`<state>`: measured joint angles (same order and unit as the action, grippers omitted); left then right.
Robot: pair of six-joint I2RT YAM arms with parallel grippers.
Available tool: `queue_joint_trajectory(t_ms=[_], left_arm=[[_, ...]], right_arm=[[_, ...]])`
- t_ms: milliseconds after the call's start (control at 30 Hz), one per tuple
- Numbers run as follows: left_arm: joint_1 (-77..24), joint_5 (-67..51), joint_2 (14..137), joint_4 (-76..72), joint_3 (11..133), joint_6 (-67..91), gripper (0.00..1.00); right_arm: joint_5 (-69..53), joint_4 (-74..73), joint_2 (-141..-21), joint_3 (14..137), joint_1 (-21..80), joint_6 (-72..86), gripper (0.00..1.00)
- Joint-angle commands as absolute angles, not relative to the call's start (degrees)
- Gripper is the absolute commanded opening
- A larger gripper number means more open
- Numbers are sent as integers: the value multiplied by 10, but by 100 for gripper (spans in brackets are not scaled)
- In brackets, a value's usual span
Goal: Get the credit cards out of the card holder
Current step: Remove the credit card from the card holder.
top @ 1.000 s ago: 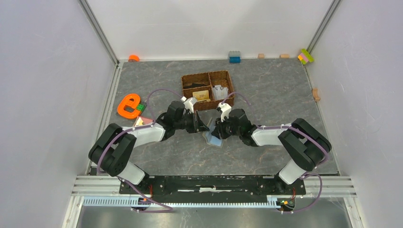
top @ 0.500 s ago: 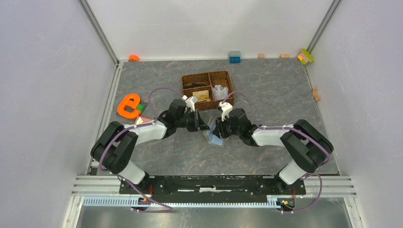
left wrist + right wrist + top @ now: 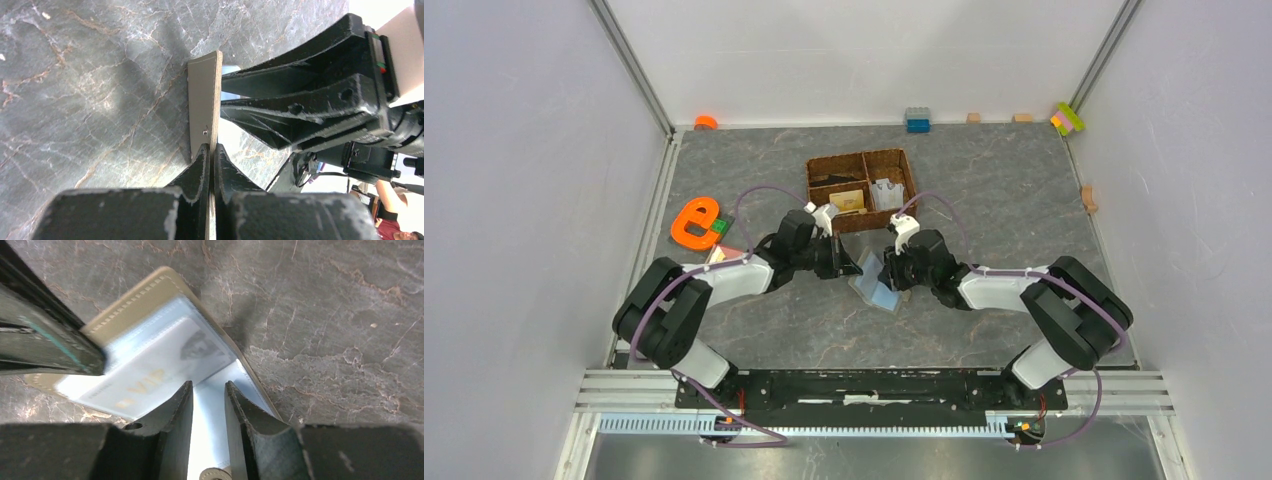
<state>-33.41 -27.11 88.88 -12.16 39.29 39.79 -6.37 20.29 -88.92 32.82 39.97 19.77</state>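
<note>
Left fingers clamp card holder, unfolded

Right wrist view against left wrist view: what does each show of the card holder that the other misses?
Only the right wrist view: the card holder opened up, a pale card printed VIP inside its clear sleeve, and the right gripper open over the light-blue inner face. Only the left wrist view: a flap seen edge-on, standing upright, pinched by the shut left gripper. Both: the holder, the other arm's fingers, and the grey marbled table.
</note>
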Motion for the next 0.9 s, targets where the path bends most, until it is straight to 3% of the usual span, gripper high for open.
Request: queue_joint_trajectory(t_ms=[0, 433, 867], left_arm=[[-324, -263, 840, -138, 377, 389, 2], [-323, -357, 874, -259, 355, 437, 2], [-329, -334, 927, -191, 390, 418, 2]], right_arm=[[-51, 189, -897, 346, 396, 197, 32], [-84, 182, -942, 370, 396, 195, 26], [-98, 187, -941, 370, 396, 199, 27]])
